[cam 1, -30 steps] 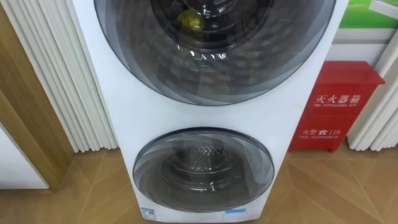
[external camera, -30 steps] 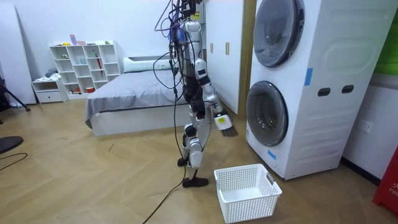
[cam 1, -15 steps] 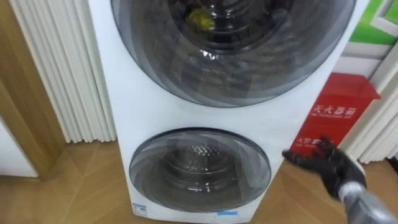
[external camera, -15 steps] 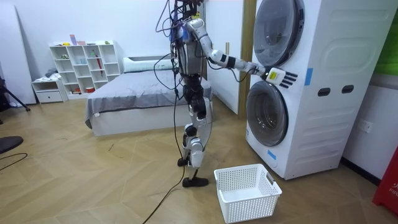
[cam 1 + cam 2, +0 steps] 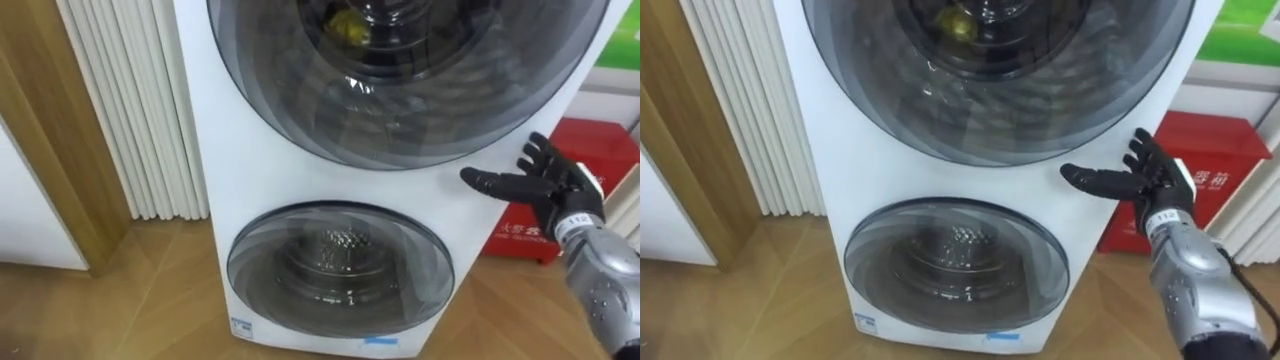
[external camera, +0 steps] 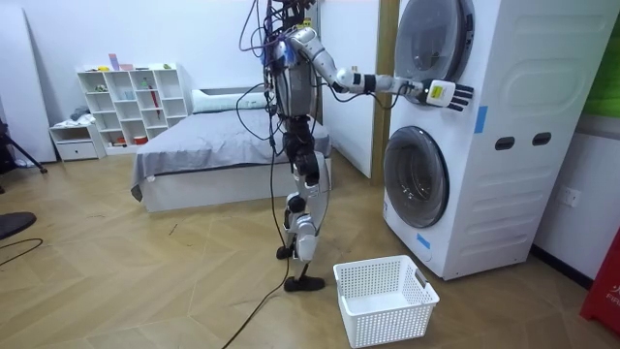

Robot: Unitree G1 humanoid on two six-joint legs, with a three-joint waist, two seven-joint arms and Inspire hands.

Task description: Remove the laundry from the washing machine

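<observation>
Right hand (image 5: 555,190): spread wide, empty, by upper door's (image 5: 400,90) right rim.
Washer (image 5: 250,170): 2 doors, both closed.
Basket (image 6: 386,299): floor, beside robot.

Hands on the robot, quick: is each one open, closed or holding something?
Right hand: open, fingers spread, holding nothing, beside the white washing machine, near its upper door.
Left hand: cannot be told.

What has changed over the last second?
The right hand rose from beside the robot's thigh to the right edge of the upper door, fingers straight, holding nothing. That door and the lower door stay closed, and the basket sits where it was on the floor.
</observation>
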